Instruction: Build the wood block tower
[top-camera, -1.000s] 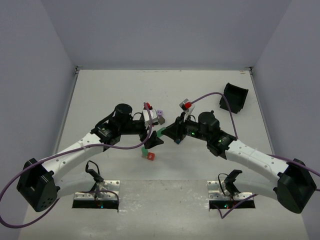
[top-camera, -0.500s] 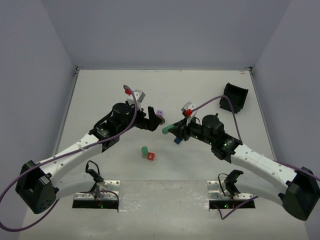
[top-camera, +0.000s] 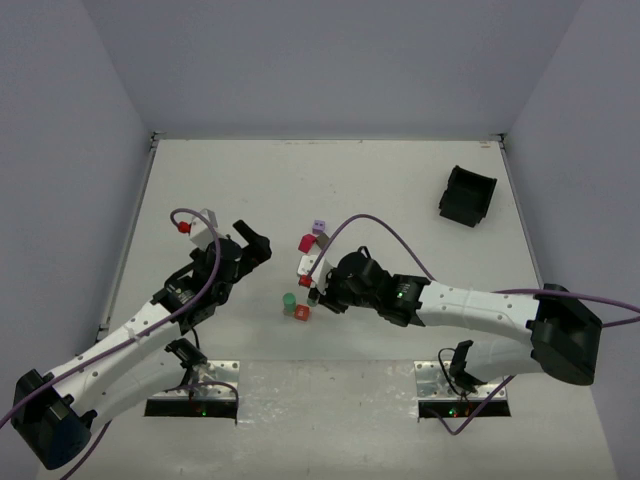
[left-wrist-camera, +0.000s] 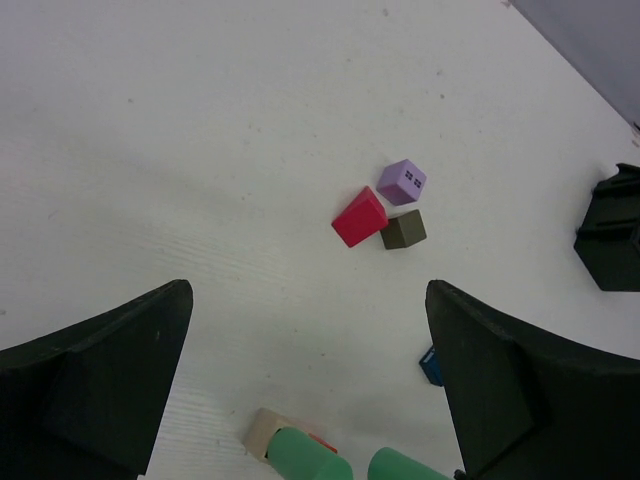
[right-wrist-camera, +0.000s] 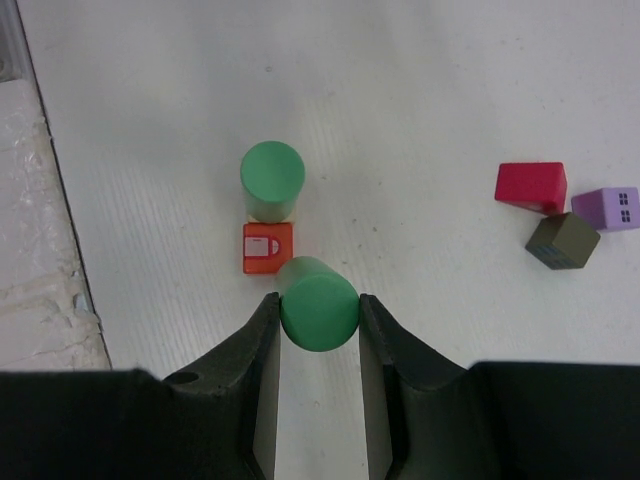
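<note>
My right gripper (right-wrist-camera: 318, 305) is shut on a green cylinder (right-wrist-camera: 318, 302) and holds it just beside an orange-red cube (right-wrist-camera: 268, 247). Past the cube, a second green cylinder (right-wrist-camera: 272, 178) stands on a tan block (left-wrist-camera: 262, 434); this pair also shows in the top view (top-camera: 289, 301). A red block (right-wrist-camera: 531, 186), a purple cube (right-wrist-camera: 606, 207) and a dark olive cube (right-wrist-camera: 563, 240) lie together further off. A blue block (left-wrist-camera: 432, 366) peeks out by my left gripper's right finger. My left gripper (left-wrist-camera: 306, 292) is wide open and empty, high above the table, left of the blocks (top-camera: 252, 243).
A black bin (top-camera: 467, 195) sits at the back right, also at the right edge of the left wrist view (left-wrist-camera: 610, 240). The right arm (top-camera: 450, 305) stretches across the near middle. The table's front edge (right-wrist-camera: 40, 300) is close to the stacked pair.
My left arm has pulled back left. My right arm has swung left and nearer, carrying the green cylinder to the orange-red cube.
</note>
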